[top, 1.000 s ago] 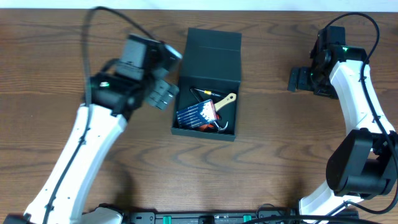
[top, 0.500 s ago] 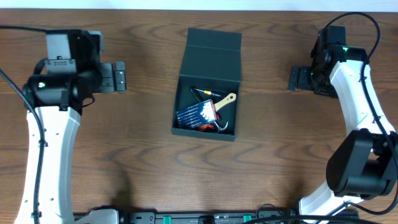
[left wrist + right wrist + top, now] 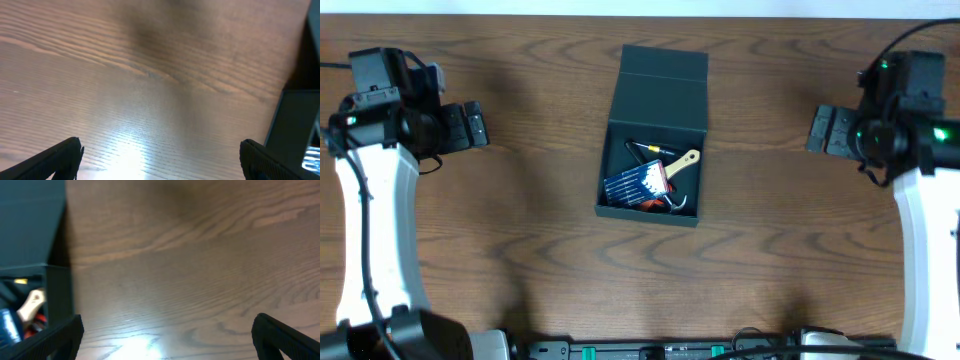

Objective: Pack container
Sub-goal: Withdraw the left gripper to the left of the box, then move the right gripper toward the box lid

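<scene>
The dark teal-black container (image 3: 656, 93) stands at the table's middle, its flap lid folded back toward the far side. Inside lie a wooden-handled paintbrush with a blue-sleeved head and other small items. The container's edge shows at the right of the left wrist view (image 3: 295, 125) and its wall at the left of the right wrist view (image 3: 58, 300). My left gripper (image 3: 472, 125) is open and empty far left of the container. My right gripper (image 3: 825, 130) is open and empty to its right.
The wood-grain table (image 3: 760, 250) lies around the container. A black rail (image 3: 650, 350) runs along the front edge. Both arms stand at the table's outer sides.
My left arm has swung away from the container to the far left. My right arm has shifted right and upward.
</scene>
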Controlling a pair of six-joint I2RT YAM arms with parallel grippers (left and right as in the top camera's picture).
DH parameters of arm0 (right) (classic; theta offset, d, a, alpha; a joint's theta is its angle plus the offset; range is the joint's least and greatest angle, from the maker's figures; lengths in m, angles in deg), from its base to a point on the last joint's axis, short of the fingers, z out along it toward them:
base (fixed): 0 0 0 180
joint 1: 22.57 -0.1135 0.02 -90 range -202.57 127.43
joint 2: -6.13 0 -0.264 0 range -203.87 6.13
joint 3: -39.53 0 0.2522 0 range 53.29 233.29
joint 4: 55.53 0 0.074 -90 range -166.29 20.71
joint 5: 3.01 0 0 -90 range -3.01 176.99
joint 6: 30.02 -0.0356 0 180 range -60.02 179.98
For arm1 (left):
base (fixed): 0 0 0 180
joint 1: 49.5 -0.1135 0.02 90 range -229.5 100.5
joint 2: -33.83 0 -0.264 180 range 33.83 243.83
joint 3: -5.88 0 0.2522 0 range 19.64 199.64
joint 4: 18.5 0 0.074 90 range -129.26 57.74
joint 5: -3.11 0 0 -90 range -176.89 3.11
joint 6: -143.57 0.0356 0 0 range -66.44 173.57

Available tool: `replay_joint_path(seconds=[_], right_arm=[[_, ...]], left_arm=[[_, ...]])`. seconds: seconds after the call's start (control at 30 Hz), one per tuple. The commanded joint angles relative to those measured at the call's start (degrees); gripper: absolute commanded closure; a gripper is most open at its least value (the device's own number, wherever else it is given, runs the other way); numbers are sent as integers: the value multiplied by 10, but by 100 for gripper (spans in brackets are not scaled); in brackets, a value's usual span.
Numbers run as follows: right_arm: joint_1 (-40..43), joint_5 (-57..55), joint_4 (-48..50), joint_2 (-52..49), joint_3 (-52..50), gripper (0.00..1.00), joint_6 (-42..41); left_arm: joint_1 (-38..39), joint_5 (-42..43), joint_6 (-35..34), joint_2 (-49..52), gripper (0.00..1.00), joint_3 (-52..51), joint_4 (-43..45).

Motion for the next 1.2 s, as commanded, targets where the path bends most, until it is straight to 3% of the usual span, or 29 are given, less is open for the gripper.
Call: replay_joint_path(seconds=[0.0, 0.03, 0.13, 0.17, 0.3, 0.5, 0.97, 1.17], right_arm=[[-5, 22, -8, 19, 2, 1, -20], [-5, 25, -12, 21, 2, 5, -20], [-5, 48, -23, 21, 0, 60, -20], [-5, 58, -22, 18, -2, 73, -20], [-5, 94, 0, 6, -12, 99, -20], [-5, 198, 58, -41, -40, 99, -20], [-5, 415, 240, -259, -71, 99, -18], [-10, 442, 283, -329, -71, 99, -18]], left_arm=[[0, 16, 29, 28, 1, 0, 3], [0, 17, 31, 35, 1, 0, 6], [0, 17, 42, 47, 1, 0, 11], [0, 17, 42, 50, 1, 0, 14], [0, 19, 42, 52, 1, 0, 25], [0, 96, 48, 52, 1, 0, 40], [39, 106, 106, 52, 1, 0, 33], [53, 104, 106, 52, 1, 0, 33]])
